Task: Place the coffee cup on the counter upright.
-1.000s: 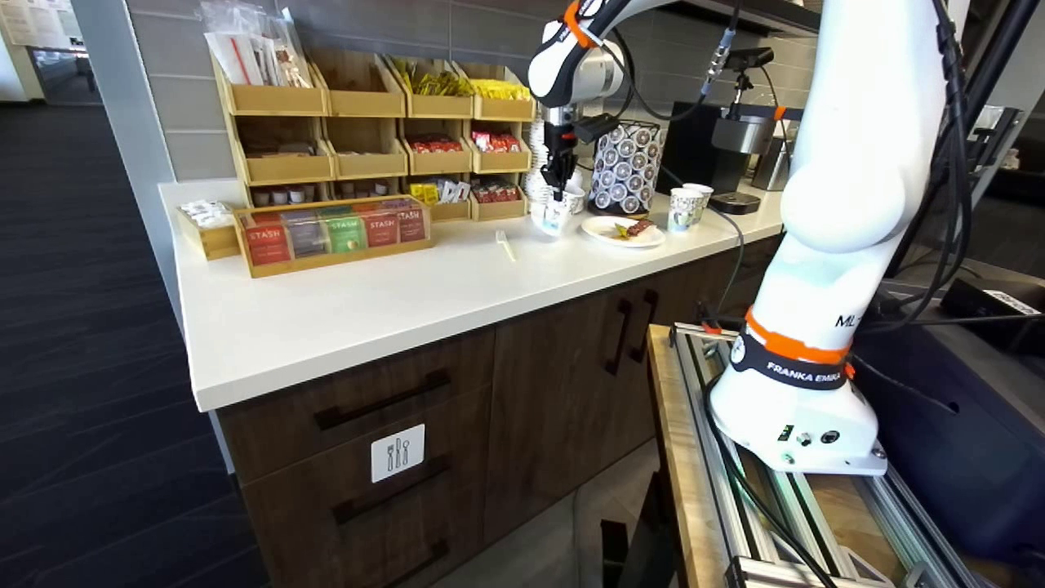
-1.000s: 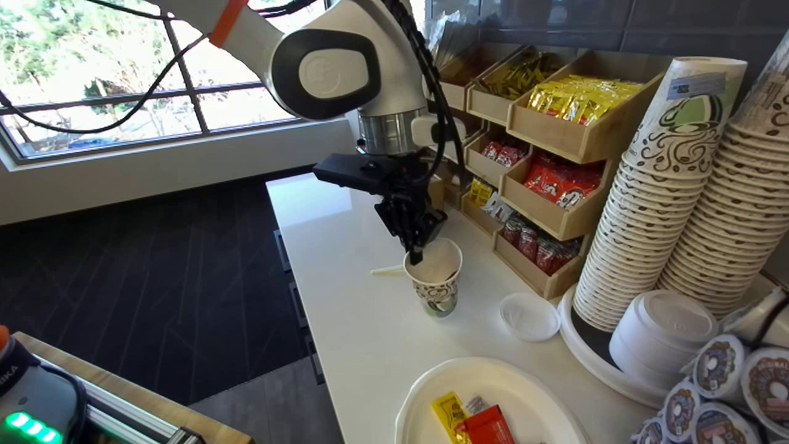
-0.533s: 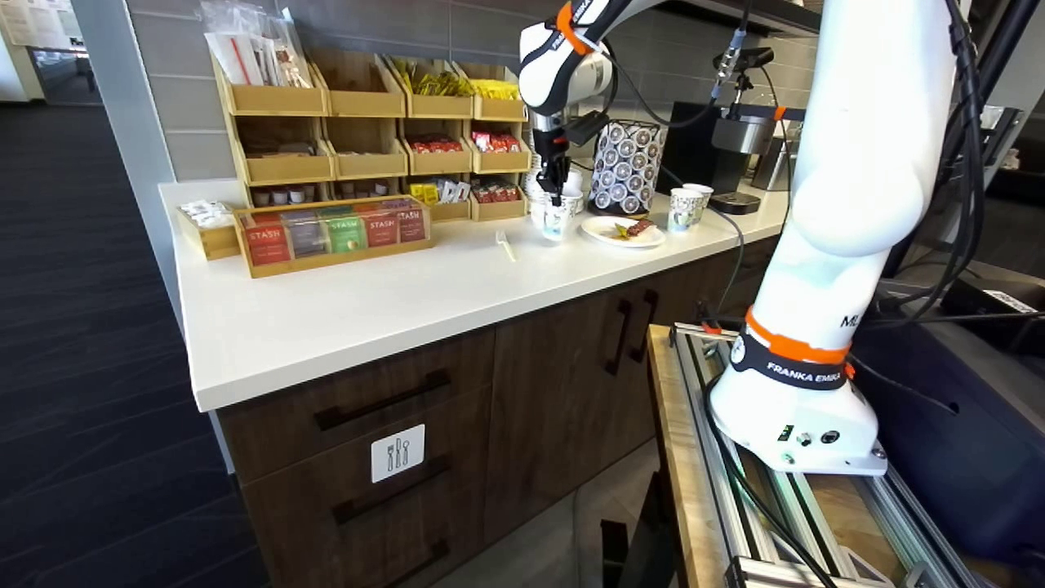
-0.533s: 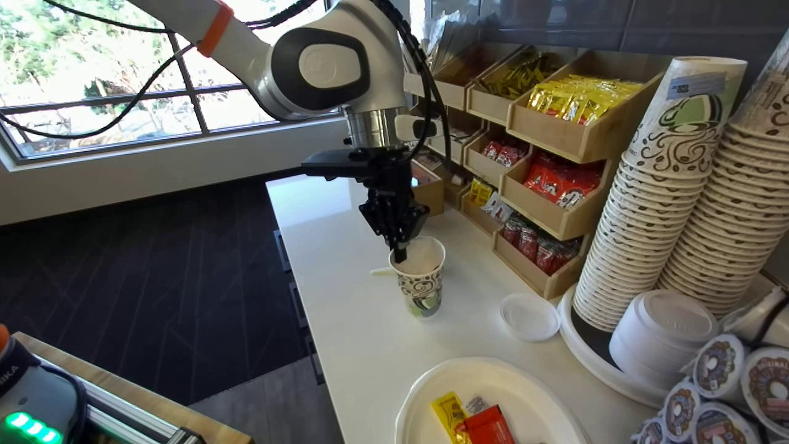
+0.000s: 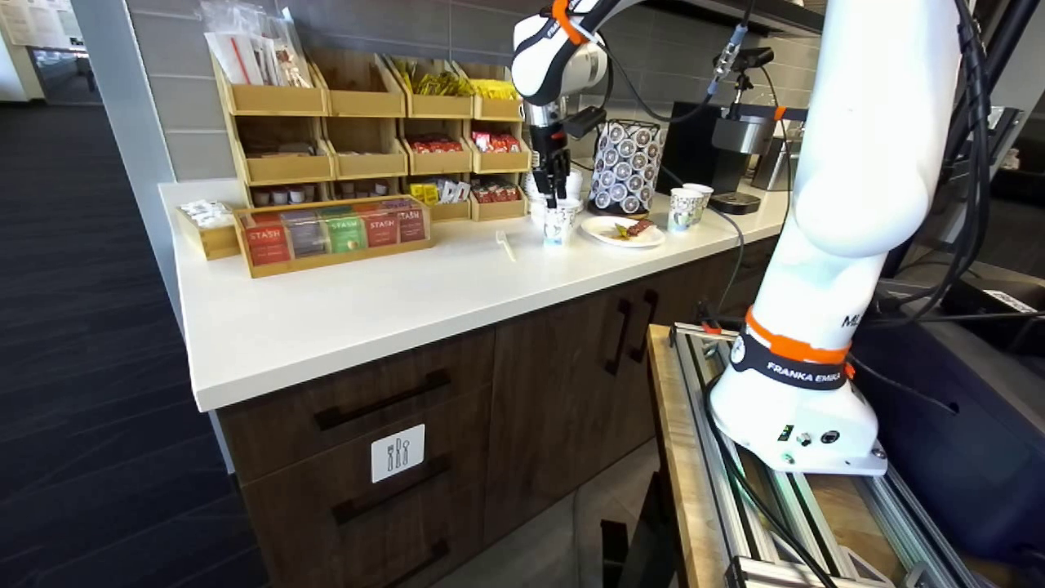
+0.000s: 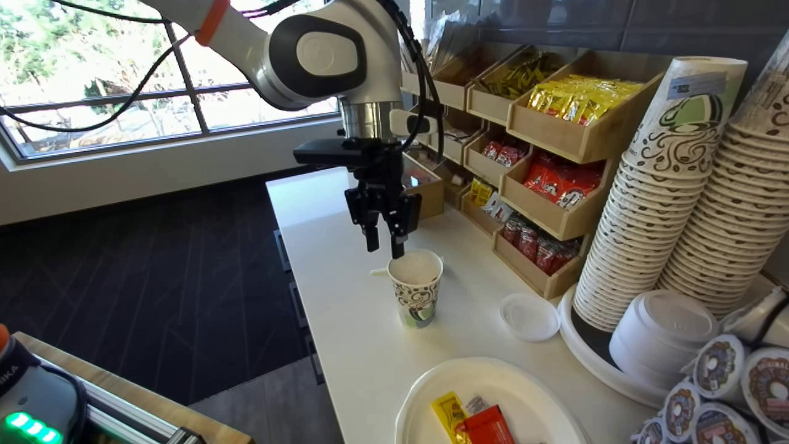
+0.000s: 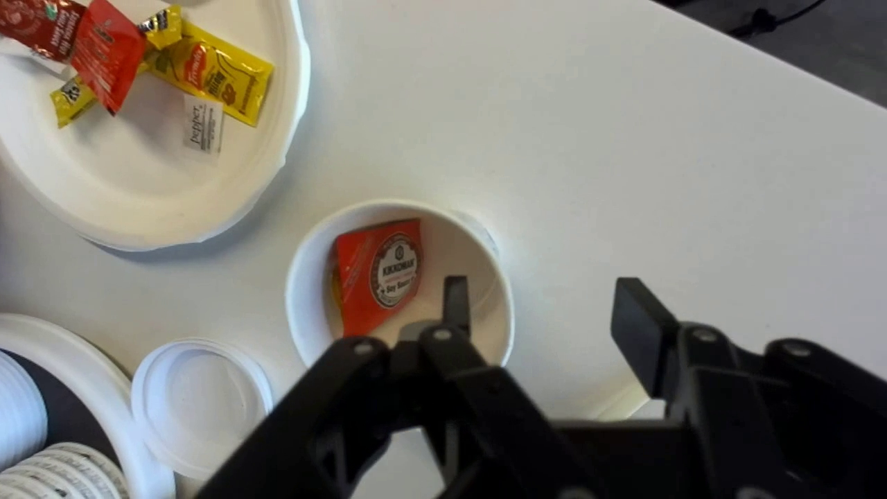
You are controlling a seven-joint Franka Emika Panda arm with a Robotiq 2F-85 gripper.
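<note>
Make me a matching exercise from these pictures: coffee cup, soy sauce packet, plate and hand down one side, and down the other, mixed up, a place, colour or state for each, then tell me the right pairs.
Things
1. coffee cup
2. soy sauce packet
3. plate
4. hand

Place, colour or state
A. white, with condiment packets lying on it
B. red, lying inside the coffee cup
C. open, gripping nothing
D. swirl-patterned, standing upright on the counter

Right pairs: 1-D, 2-B, 3-A, 4-C
</note>
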